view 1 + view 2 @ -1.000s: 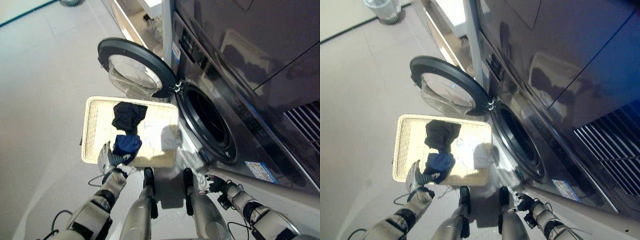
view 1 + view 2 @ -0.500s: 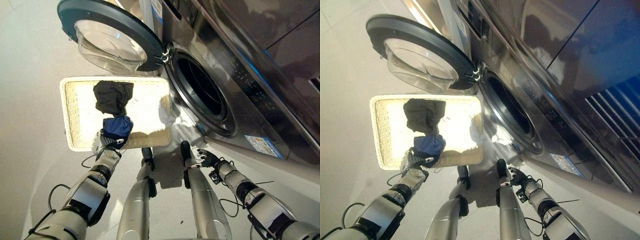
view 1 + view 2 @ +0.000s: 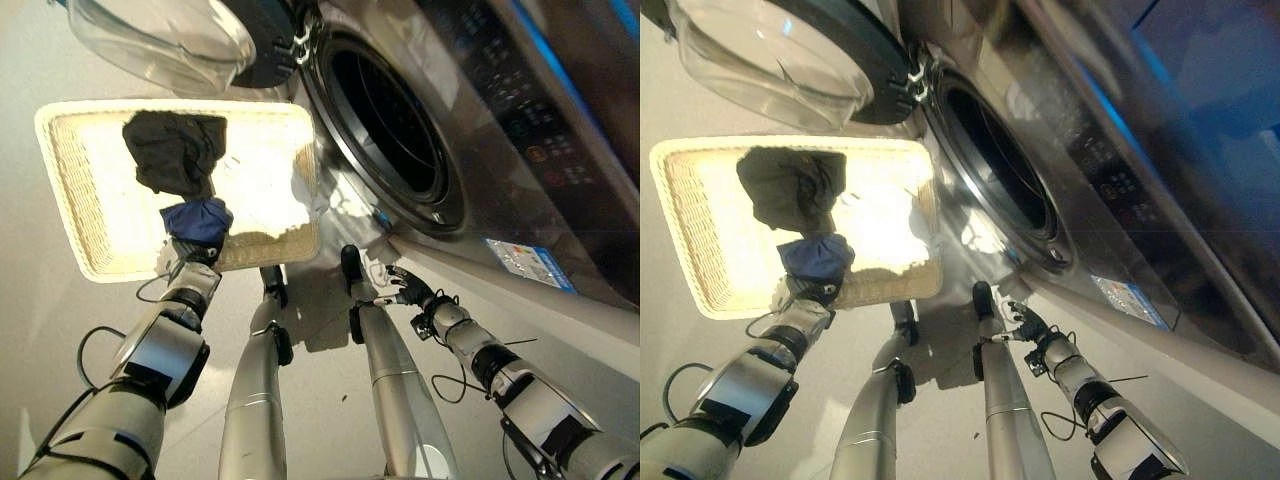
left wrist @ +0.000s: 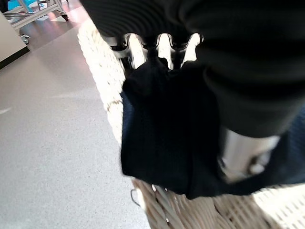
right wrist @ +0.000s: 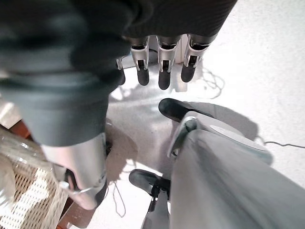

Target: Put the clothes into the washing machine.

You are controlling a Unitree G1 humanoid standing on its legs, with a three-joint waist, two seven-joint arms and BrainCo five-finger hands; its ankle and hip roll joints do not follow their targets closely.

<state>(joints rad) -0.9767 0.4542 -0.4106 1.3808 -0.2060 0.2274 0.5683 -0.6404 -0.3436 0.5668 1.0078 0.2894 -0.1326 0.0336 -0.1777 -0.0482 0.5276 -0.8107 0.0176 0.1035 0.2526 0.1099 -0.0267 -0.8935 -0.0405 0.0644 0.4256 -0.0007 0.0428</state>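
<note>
Eye views: left hand (image 3: 190, 268) pinches blue garment (image 3: 198, 220) at basket (image 3: 60, 190) edge left of centre, washer drum (image 3: 385, 130) open upper right for loading; wrist views: right hand (image 5: 162, 67) spread, idle.

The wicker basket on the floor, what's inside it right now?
The wicker basket holds a dark grey garment and a blue garment, which the left hand grips at the near rim. Whatever lies beneath them is covered.
</note>
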